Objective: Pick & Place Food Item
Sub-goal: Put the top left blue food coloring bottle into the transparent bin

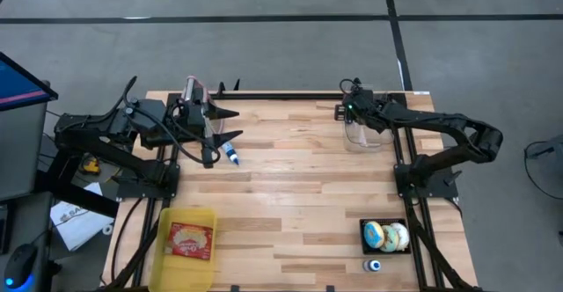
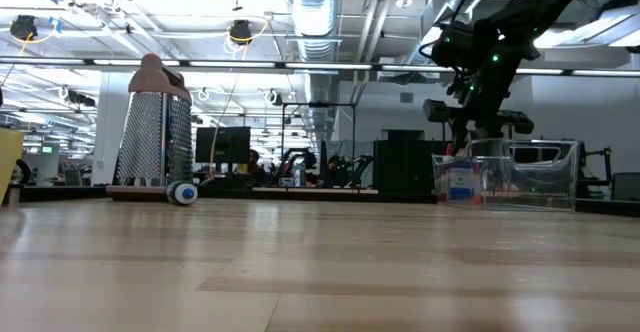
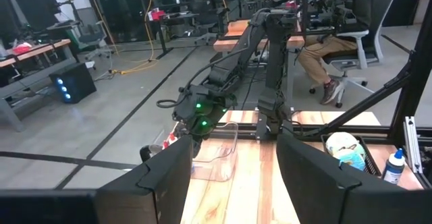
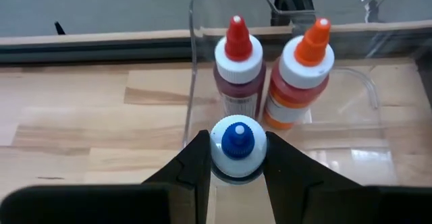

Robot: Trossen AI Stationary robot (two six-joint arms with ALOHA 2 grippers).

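Right wrist view shows the right gripper (image 4: 236,158) pinching a blue-capped bottle (image 4: 236,145) by its white cap, presumably so it hangs upright for setting down. Directly ahead of the fingers, a red-capped bottle (image 4: 239,69) and an orange-capped bottle (image 4: 300,75) stand inside the clear bin (image 4: 351,126), leaving room beside them. The left gripper (image 3: 233,177) waits raised at the table's opposite side, fingers spread and empty.

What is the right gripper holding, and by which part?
The right gripper grips a blue-capped bottle by its white cap, over the clear container. The left gripper holds nothing.
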